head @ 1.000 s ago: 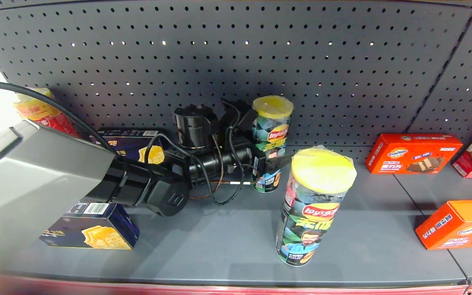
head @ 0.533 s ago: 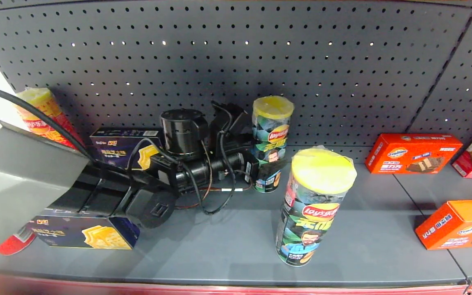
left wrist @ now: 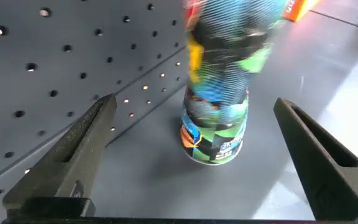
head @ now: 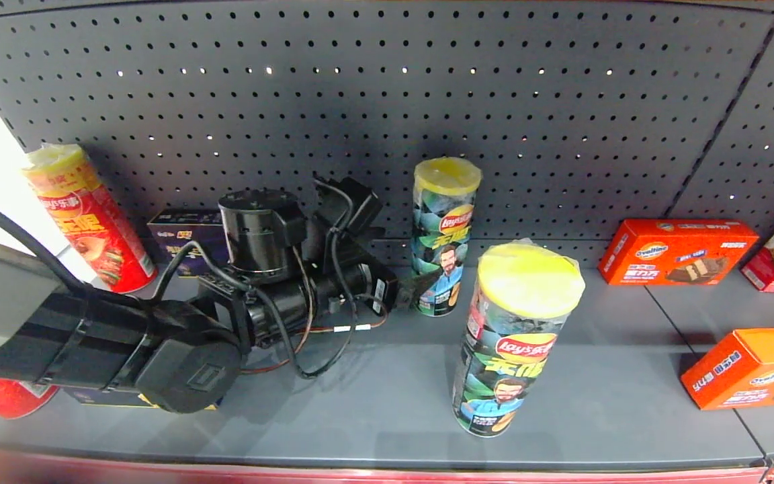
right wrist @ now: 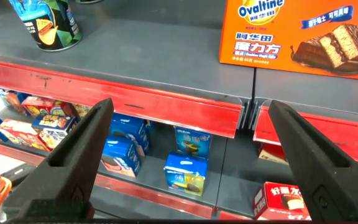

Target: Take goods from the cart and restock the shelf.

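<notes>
Right now we see the left gripper [head: 422, 285] [left wrist: 194, 106] released, its two fingers spread wide with nothing clamped between them. The rear chips can [head: 445, 235] [left wrist: 219, 118], green-patterned with a yellow lid, stands upright on the shelf [head: 373, 396] just ahead of that gripper. It is in line with the gap between the fingers and touches neither of them. Behind the can and alongside the gripper rises the perforated back panel [head: 360, 87]. A front chips can [head: 514, 336] of the same kind stands upright off to the gripper's right and nearer the shelf's front edge, well apart from the fingers. Back along the left arm, behind the gripper, we make out a dark blue box [head: 182, 232] against the back panel. Farther to the left stands a red chips can [head: 88, 218].

The right gripper [right wrist: 191, 106] is likewise released, fingers parted and holding nothing. It sits higher than the shelf's red front strip [right wrist: 135, 93]. Ahead of it an orange box [right wrist: 297, 31] lies flat on the shelf near the front edge, and the base of the front chips can shows farther along the same edge. Ahead of this gripper and lower down, blue boxes [right wrist: 185, 165] stand on a lower shelf [right wrist: 229, 180].
</notes>
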